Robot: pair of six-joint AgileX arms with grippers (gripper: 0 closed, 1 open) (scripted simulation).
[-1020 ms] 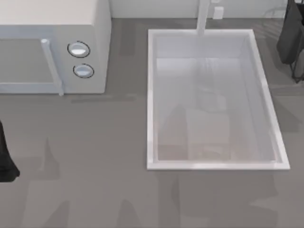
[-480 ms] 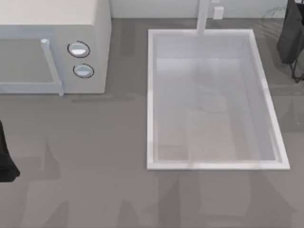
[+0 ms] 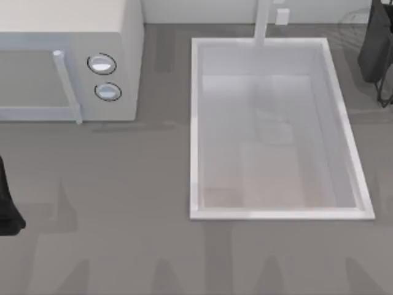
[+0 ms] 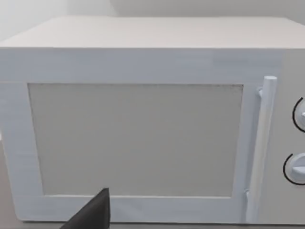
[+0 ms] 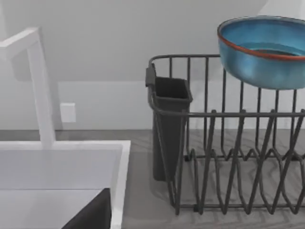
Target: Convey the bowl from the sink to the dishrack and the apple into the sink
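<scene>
The white sink (image 3: pixel 195 129) lies right of the table's middle with nothing in its basin. In the right wrist view the blue bowl (image 5: pixel 264 50) with its orange rim sits high against the top rail of the dark wire dishrack (image 5: pixel 228 157), and nothing I can see holds it. My right arm (image 3: pixel 376 46) is out of the top view. A dark part of my right gripper (image 5: pixel 90 214) juts in over the sink's rim (image 5: pixel 121 176). The apple is out of view.
A white microwave (image 3: pixel 67 55) with two knobs stands at the back left, and the left wrist view faces its door (image 4: pixel 136 138). My left arm (image 3: pixel 7 206) is parked at the left edge. The faucet post (image 3: pixel 263 21) rises behind the sink. A dark cutlery holder (image 5: pixel 169 124) hangs on the rack.
A faint grey shadow over the sink's floor has faded away. Neither arm has visibly shifted in the top view.
</scene>
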